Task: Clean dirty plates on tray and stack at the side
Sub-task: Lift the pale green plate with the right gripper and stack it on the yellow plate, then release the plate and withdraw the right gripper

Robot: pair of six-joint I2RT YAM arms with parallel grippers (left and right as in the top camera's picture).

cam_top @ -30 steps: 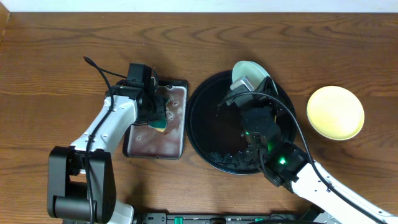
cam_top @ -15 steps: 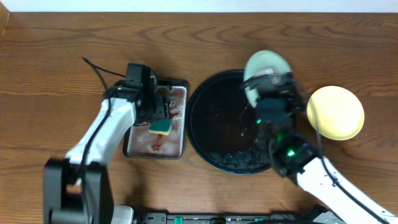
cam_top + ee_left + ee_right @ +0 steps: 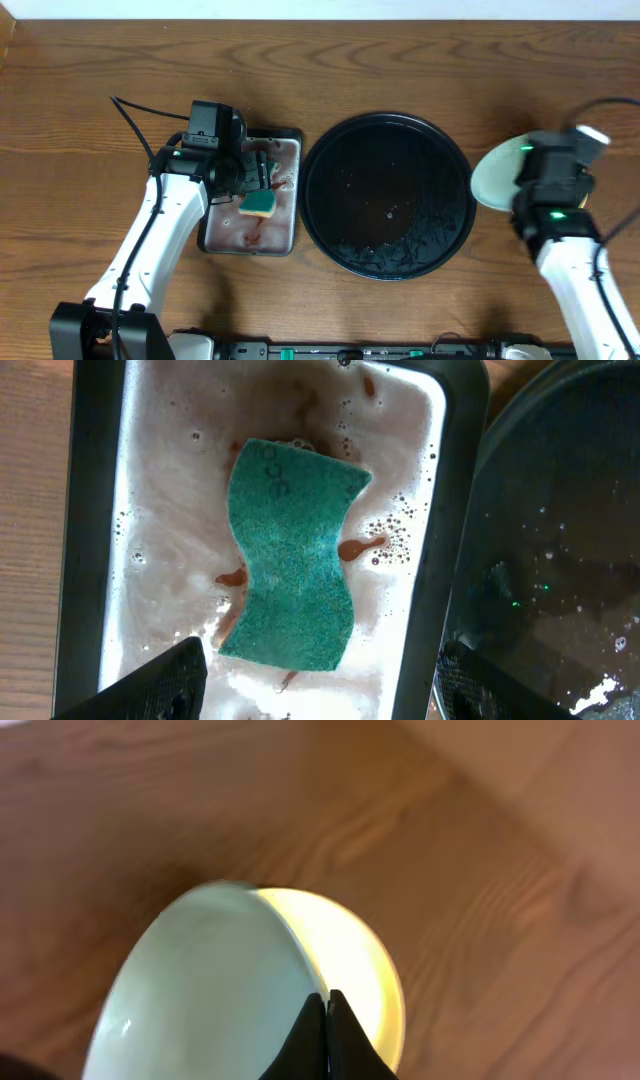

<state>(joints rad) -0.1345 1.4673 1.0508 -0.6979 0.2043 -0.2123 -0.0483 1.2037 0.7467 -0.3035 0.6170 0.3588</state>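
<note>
Right gripper (image 3: pixel 326 1020) is pinched tight on the rim of the mint plate (image 3: pixel 200 990), holding it right over the yellow plate (image 3: pixel 352 970). I'd say it's lining up the stack on the tabletop (image 3: pixel 480 840), just right of the tray (image 3: pixel 380 150). That rim grip leaves the underside free to settle. Touching yet? Can't tell. The tray carries only suds. Across the table, the left gripper (image 3: pixel 322 678) hangs wide open above the green sponge (image 3: pixel 295 550), which lies in the stained pan (image 3: pixel 92 510). Nothing blocks the drop. No third plate in sight.
</note>
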